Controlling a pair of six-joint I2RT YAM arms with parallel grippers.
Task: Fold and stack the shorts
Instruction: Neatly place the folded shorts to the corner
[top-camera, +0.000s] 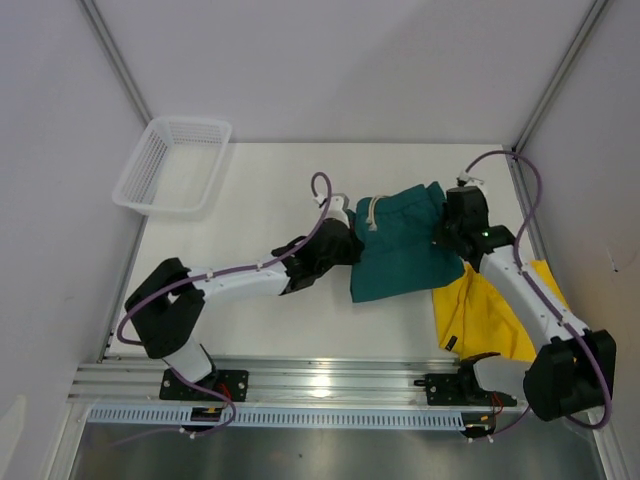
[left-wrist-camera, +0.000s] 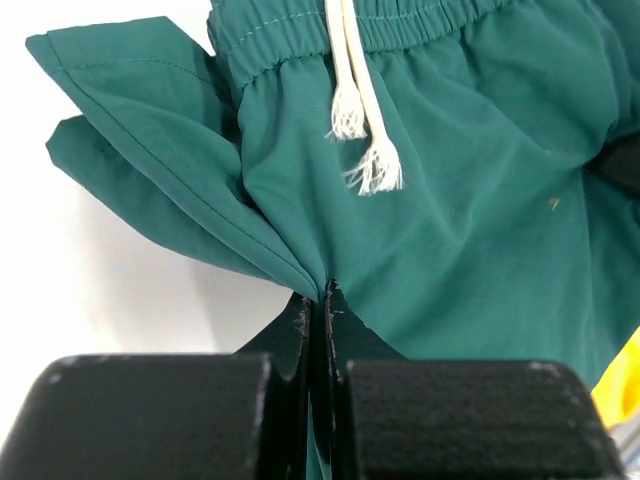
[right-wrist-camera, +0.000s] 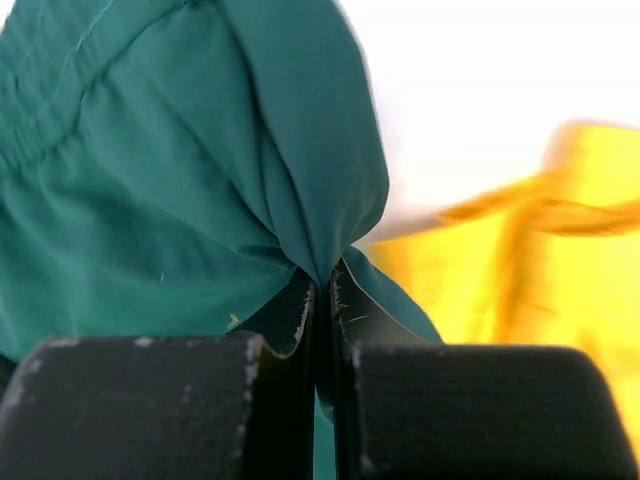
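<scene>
The dark teal-green shorts (top-camera: 405, 245) hang spread between my grippers above the table, waistband and pale drawstring (left-wrist-camera: 360, 120) toward the far side. My left gripper (top-camera: 345, 243) is shut on a pinched fold at their left edge (left-wrist-camera: 322, 292). My right gripper (top-camera: 447, 238) is shut on a bunched fold at their right edge (right-wrist-camera: 325, 272). The bright yellow shorts (top-camera: 485, 310) lie crumpled at the right, partly under my right arm, and show blurred in the right wrist view (right-wrist-camera: 540, 260).
A white mesh basket (top-camera: 172, 165) stands at the far left corner of the table. The aluminium rail (top-camera: 320, 385) with both arm bases runs along the near edge. Frame posts rise at the back corners.
</scene>
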